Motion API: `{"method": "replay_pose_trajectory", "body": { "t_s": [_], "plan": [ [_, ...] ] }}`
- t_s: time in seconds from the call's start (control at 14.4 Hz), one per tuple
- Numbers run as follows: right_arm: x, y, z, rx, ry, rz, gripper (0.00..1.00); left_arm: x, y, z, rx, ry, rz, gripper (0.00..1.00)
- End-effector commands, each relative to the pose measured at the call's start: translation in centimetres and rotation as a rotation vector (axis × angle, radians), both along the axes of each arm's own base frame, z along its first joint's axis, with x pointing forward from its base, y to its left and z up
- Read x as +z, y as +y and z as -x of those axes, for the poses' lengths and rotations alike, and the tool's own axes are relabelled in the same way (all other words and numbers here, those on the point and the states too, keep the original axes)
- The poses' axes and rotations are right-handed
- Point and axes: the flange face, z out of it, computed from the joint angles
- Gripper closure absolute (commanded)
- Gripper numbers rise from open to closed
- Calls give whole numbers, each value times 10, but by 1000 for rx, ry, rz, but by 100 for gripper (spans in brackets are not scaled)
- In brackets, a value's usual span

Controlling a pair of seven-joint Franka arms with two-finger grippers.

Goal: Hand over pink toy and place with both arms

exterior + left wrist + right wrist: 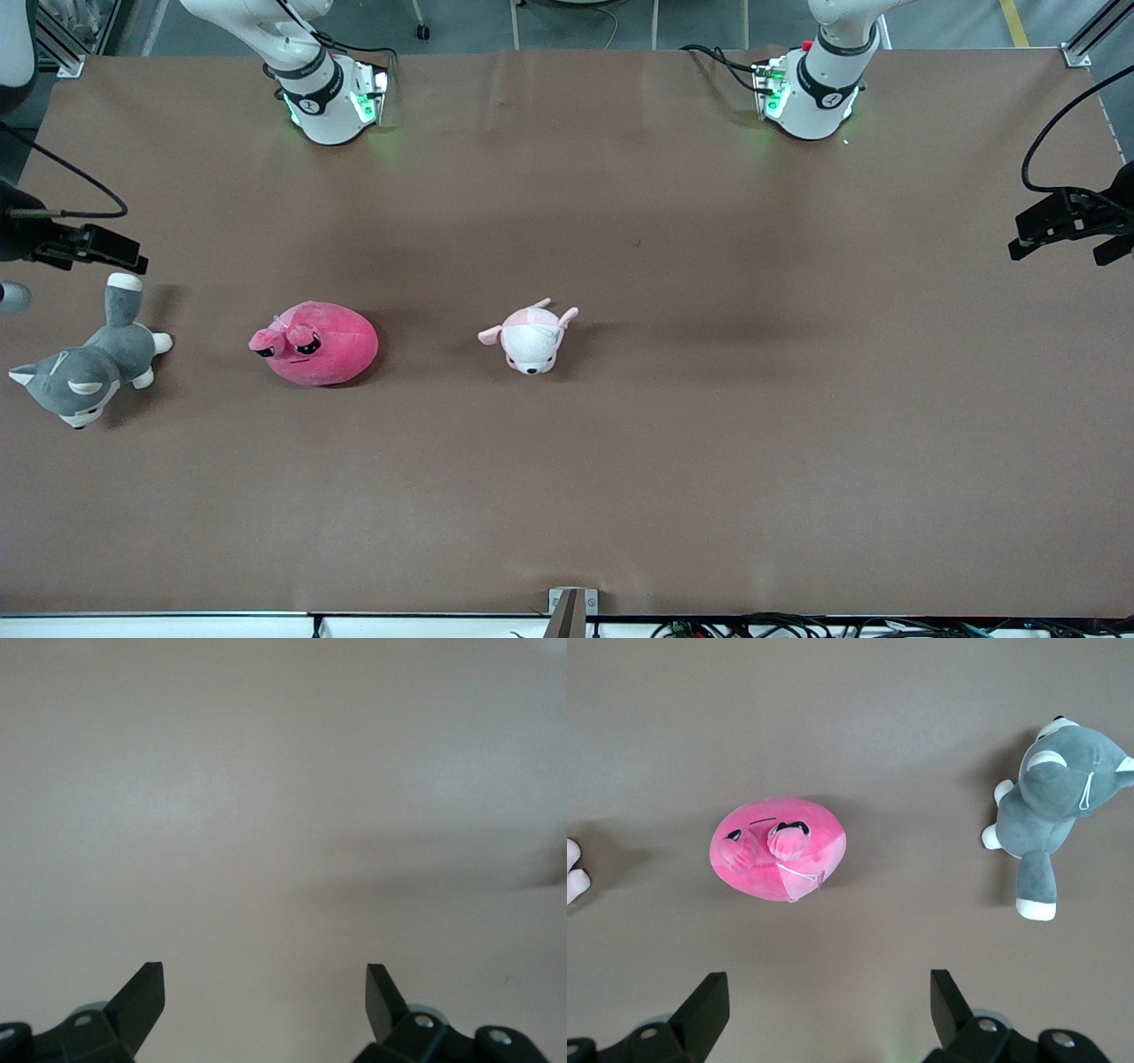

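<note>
Front view shows the pink toy (316,344) lying on the brown table (709,443) toward the right arm's end, between a grey plush (84,368) at that end and a small white-and-pink plush (532,337) nearer the middle of the table, well apart from each. Its long axis runs along the table from one arm's end toward the other, with its face turned toward the grey plush. The right gripper (828,1014) hangs up in the air at the right arm's end of the table, its fingers spread wide with nothing between them; its wrist camera looks down on the pink toy (778,861) and the grey plush (1054,811), so the toy sits ahead of the open jaws, not yet between them. The left gripper (266,1010) hangs at the opposite end, jaws just as wide and holding nothing, over bare table only (no toy shows in its wrist view). By this layout the right arm is much the nearer to the pink toy. The scene would fit the toy waiting to be picked up, or already set down after a handover; one moment does not settle which.
</note>
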Motion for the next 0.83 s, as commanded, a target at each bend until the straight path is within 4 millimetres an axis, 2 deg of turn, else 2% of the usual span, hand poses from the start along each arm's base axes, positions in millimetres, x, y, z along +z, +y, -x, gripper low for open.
{"method": "replay_pose_trajectory", "body": {
  "t_s": [0.0, 0.42, 0.49, 0.76],
  "plan": [
    [8, -1, 32, 8, -33, 8, 0, 3, -3, -1, -7, -11, -24, 0],
    [40, 0, 52, 12, -70, 8, 0, 3, -6, -1, -12, -9, -25, 0],
    [46, 0, 56, 10, -79, 3, 0, 2, -14, -1, -24, -8, -26, 0],
    [50, 1, 57, 12, -89, -1, 0, 1, -24, -1, -38, -8, -50, 0]
  ]
}}
